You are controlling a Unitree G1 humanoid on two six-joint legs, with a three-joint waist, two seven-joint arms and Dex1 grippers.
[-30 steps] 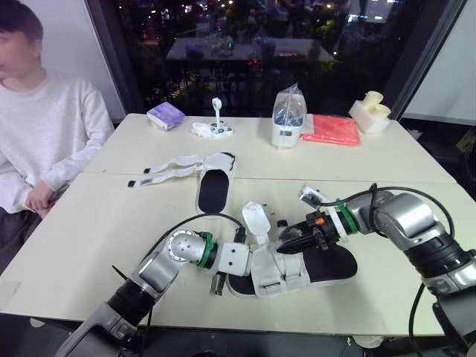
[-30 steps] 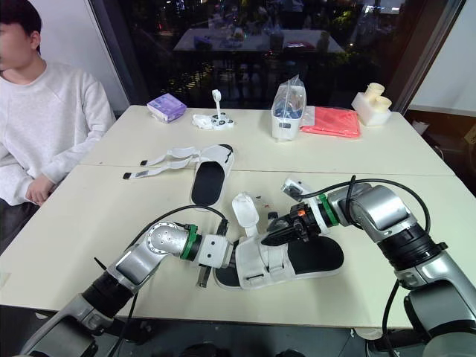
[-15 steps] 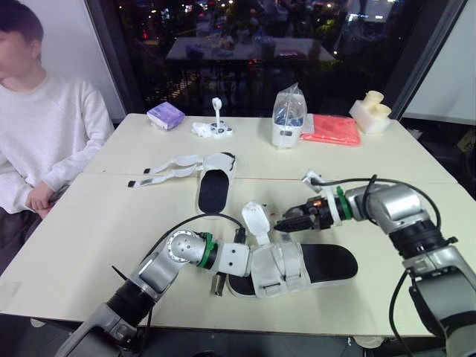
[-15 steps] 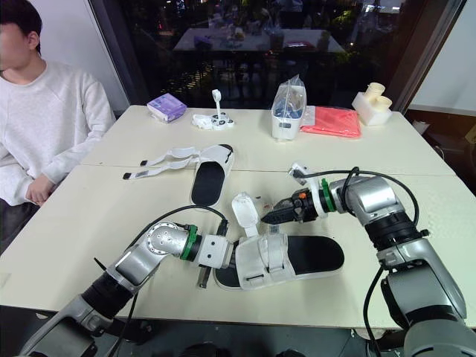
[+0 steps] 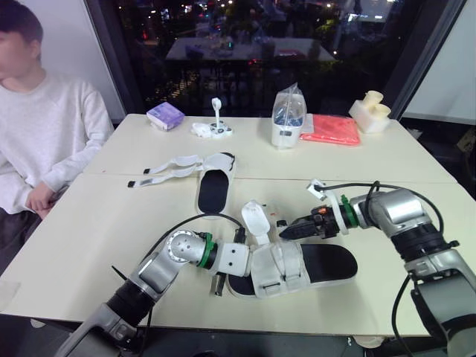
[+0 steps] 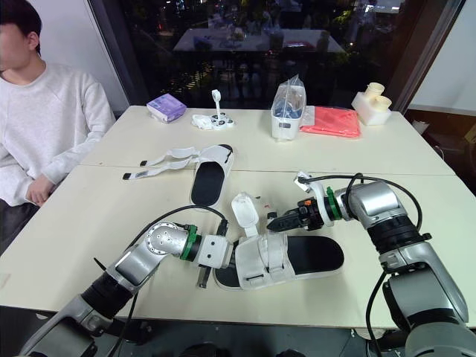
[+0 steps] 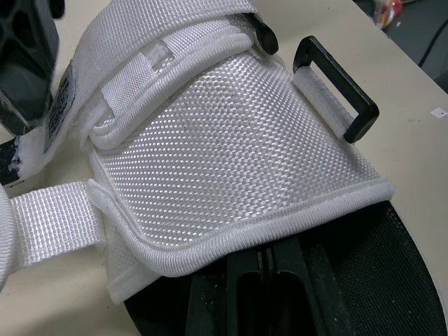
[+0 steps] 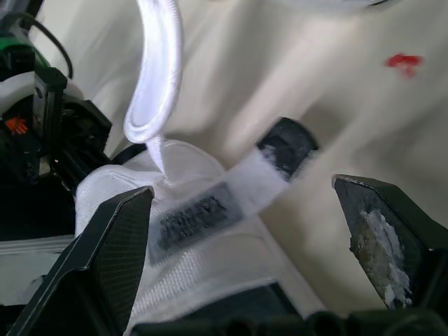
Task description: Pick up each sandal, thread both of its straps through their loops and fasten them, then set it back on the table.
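The left arm is laid low near the front edge of the tabletop (image 5: 82, 238), its pincer (image 7: 262, 260) held with fingers pressed together. The right arm is bent inward, its pincer (image 5: 288, 232) spread wide.

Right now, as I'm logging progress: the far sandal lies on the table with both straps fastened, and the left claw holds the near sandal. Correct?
Not quite. The far sandal does lie on the table, but its straps are unfastened, splayed flat toward the robot's left, as the left eye view shows. The left claw does hold the near sandal.
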